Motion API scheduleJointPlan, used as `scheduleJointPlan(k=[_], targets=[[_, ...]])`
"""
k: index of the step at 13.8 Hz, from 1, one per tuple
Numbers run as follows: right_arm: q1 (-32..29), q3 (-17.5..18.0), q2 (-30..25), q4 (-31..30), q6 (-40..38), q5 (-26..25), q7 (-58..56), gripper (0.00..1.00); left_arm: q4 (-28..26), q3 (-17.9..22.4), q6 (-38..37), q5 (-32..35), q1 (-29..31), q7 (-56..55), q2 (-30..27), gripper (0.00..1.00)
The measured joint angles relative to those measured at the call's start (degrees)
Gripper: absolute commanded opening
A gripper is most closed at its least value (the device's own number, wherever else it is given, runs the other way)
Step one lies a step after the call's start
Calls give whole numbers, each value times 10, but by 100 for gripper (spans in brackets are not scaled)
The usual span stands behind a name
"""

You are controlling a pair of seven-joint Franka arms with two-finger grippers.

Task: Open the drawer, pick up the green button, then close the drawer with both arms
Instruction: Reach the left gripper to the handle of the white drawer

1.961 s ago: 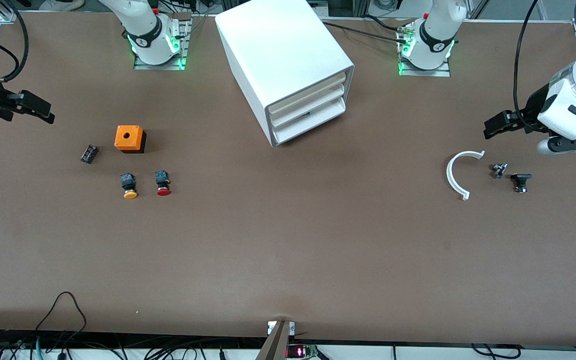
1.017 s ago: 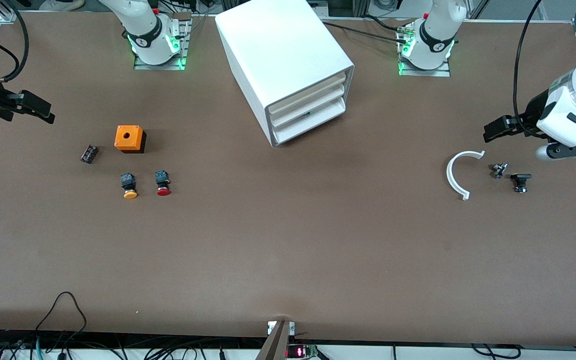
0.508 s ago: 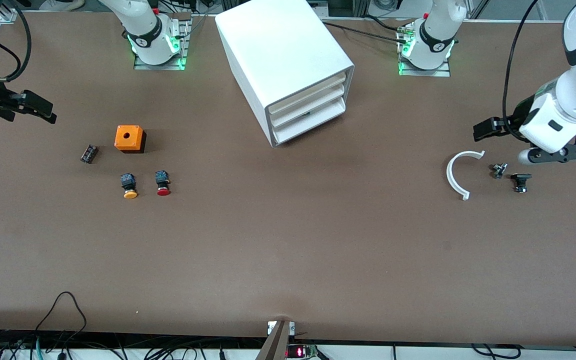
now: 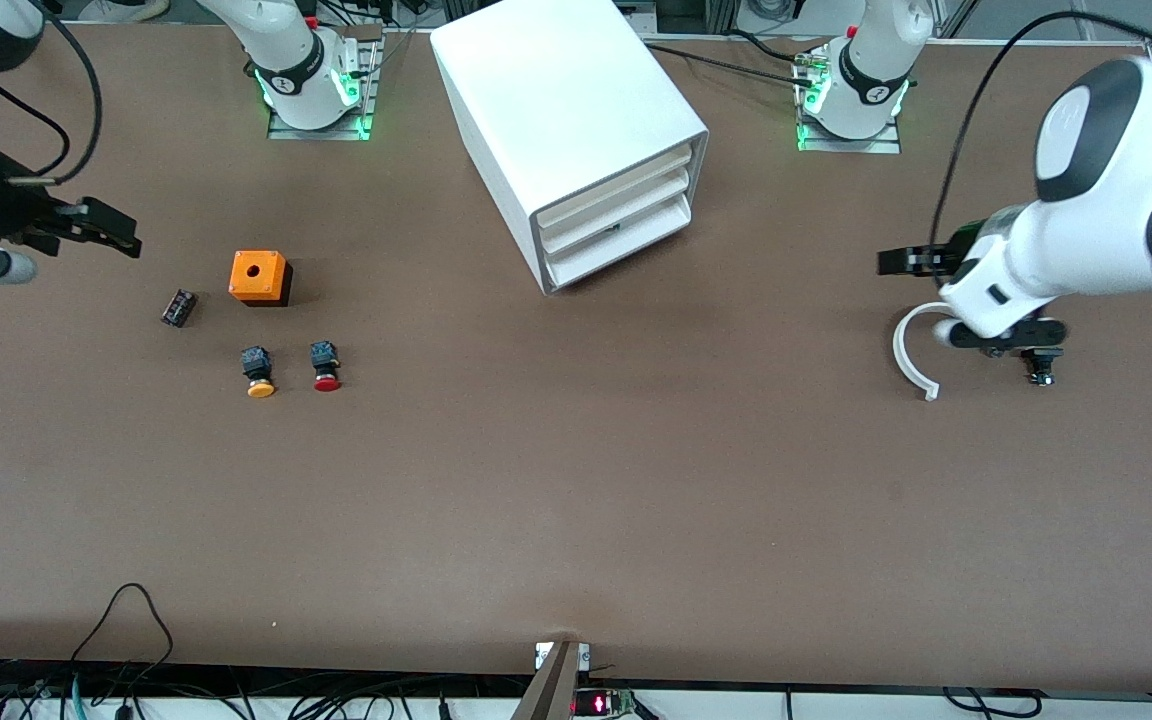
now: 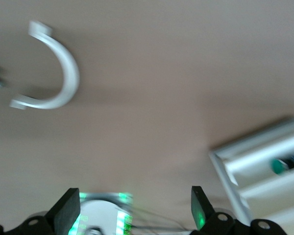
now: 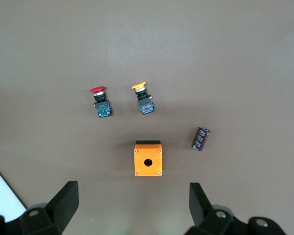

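Observation:
The white cabinet (image 4: 566, 110) stands at the middle of the table between the arms' bases. Its bottommost drawer (image 4: 626, 246) is pushed in. The green-capped button (image 5: 279, 166) shows in the left wrist view through the gap over a drawer front. In the front view it is only a dark speck (image 4: 612, 228) above the bottom drawer. My left gripper (image 4: 894, 262) is open and empty, in the air over the table between the cabinet and a white arc piece; its own view shows it too (image 5: 134, 213). My right gripper (image 4: 108, 232) is open and empty, over the table beside the orange box; its own view shows it too (image 6: 133, 203).
A white arc piece (image 4: 904, 352) and a small black part (image 4: 1041, 366) lie under the left arm. An orange box (image 4: 258, 277), a red-capped button (image 4: 326, 368), a yellow-orange-capped button (image 4: 258, 373) and a dark cylinder (image 4: 178, 307) lie toward the right arm's end.
The left arm has swung in from the table's end toward the cabinet and now covers the small parts by the arc. The right gripper has shifted slightly toward the orange box.

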Motion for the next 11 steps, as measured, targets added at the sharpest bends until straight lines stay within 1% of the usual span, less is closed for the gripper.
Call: scheduleJointPlan(k=[2,4,6,8,9,11], targets=[[6,14,32,21,1,0,0,100,-65,-7,50,-86,-12,6,22,100],[14,22,53,42,0,0,1,100,-111,-37,101,-136,-28,10,59,100],[21,24,58,50,0,0,1,100,-129,-65,151,-180,-52,33,97,100],[24,26,58,53,-1,0,-1,100,-148,-85,203,-238,-65,88,122,100],[30,26,58,55,-2,1,-2,100,-161,-91,223,-264,-67,123,130,100],[44,29,58,56,-11,1,-14,100,-183,-101,237,-305,-67,221,141,100]])
